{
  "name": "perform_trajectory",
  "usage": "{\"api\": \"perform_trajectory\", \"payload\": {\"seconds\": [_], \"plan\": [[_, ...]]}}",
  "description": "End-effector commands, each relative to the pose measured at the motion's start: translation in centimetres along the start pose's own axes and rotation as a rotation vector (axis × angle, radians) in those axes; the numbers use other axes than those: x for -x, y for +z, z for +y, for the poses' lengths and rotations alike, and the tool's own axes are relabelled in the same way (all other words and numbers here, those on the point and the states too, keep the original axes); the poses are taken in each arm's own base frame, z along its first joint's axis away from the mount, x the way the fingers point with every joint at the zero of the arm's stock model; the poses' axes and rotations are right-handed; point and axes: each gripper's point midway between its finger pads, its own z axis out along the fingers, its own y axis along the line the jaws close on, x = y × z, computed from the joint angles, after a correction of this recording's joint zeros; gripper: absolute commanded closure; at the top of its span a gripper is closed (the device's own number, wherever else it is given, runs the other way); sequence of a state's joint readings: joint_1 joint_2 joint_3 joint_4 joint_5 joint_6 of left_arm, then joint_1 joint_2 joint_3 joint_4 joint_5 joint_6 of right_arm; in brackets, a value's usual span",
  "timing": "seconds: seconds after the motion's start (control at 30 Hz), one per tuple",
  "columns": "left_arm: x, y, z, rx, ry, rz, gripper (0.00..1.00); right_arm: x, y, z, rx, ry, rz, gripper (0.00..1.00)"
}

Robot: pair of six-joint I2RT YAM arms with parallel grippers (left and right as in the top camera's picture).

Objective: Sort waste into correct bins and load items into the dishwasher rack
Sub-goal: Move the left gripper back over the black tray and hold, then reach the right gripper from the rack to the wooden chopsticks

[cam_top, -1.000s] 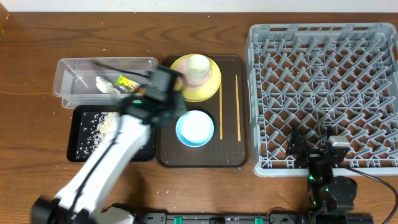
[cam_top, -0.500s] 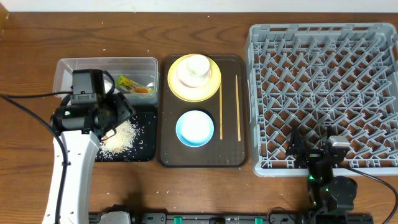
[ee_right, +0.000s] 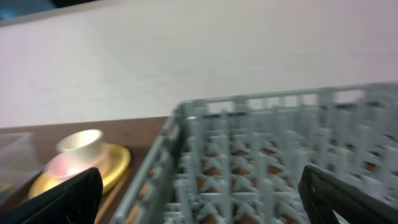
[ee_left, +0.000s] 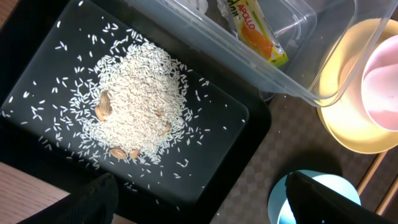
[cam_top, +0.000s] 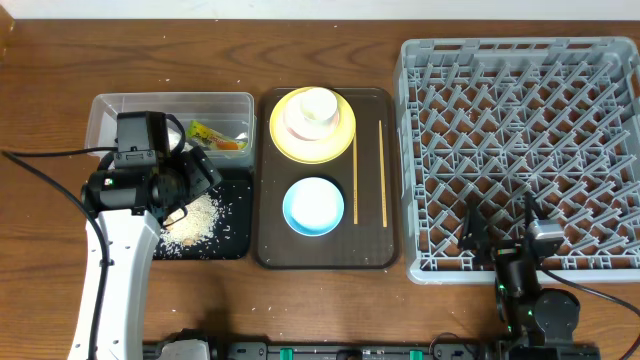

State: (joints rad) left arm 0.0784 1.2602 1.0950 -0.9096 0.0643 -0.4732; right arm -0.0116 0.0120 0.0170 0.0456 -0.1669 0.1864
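Light-blue bowl (cam_top: 313, 206) sits front-middle on the brown tray (cam_top: 375, 250). It looks rigid, light and probably slick, so I'd pinch its rim, one finger inside. My left gripper (ee_left: 199, 186) hangs spread wide and empty over the black tray (cam_top: 235, 240). My right gripper (ee_right: 200, 177), equally spread, holds nothing by the rack (cam_top: 520, 60).

My left end effector (ee_left: 200, 198) hung wide open, pointing down; right end effector (ee_right: 200, 194) sat raised, jaws spread too.
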Motion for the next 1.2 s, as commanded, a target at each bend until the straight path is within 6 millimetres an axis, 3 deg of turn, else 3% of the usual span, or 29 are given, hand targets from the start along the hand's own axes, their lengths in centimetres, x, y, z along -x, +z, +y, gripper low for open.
{"api": "perform_trajectory", "payload": {"seconds": [0.0, 0.13, 0.27, 0.37, 0.47, 0.67, 0.77, 0.9, 1.03, 1.07, 1.17], "plan": [[0.5, -0.3, 0.0, 0.000, 0.002, -0.012, 0.10, 1.8, -0.5, 1.5, 0.068, 0.000, 0.008, 0.01], [0.5, -0.3, 0.0, 0.000, 0.002, -0.012, 0.08, 4.7, -1.5, 0.5, -0.044, 0.013, 0.062, 0.01], [0.5, -0.3, 0.0, 0.000, 0.002, -0.012, 0.07, 9.7, -2.3, 0.9, -0.095, 0.017, 0.120, 0.01], [0.5, -0.3, -0.1, 0.000, 0.002, -0.013, 0.07, 12.6, -1.7, 1.5, -0.108, 0.035, 0.229, 0.01], [0.5, -0.3, -0.1, 0.000, 0.002, -0.013, 0.06, 13.7, -0.7, 2.0, -0.114, 0.066, 0.406, 0.01], [0.5, -0.3, 0.0, 0.000, 0.002, -0.012, 0.06, 11.9, 0.7, 2.7, -0.133, 0.165, 0.868, 0.01], [0.5, -0.3, 0.0, 0.000, 0.002, -0.012, 0.06, 10.3, 1.6, 4.3, -0.068, 0.252, 1.077, 0.01], [0.5, -0.3, 0.0, 0.000, 0.002, -0.012, 0.05, 8.5, 4.2, 7.8, 0.130, 0.452, 1.203, 0.01], [0.5, -0.3, 0.0, 0.000, 0.002, -0.012, 0.05, 6.2, 6.6, 8.1, 0.166, 0.542, 1.278, 0.01], [0.5, -0.3, 0.0, 0.000, 0.002, -0.012, 0.05, 5.7, 7.5, 8.0, 0.157, 0.574, 1.282, 0.23], [0.5, -0.3, -0.1, 0.000, 0.002, -0.013, 0.05, 3.6, 9.6, 7.8, 0.087, 0.575, 1.301, 0.49]]}}
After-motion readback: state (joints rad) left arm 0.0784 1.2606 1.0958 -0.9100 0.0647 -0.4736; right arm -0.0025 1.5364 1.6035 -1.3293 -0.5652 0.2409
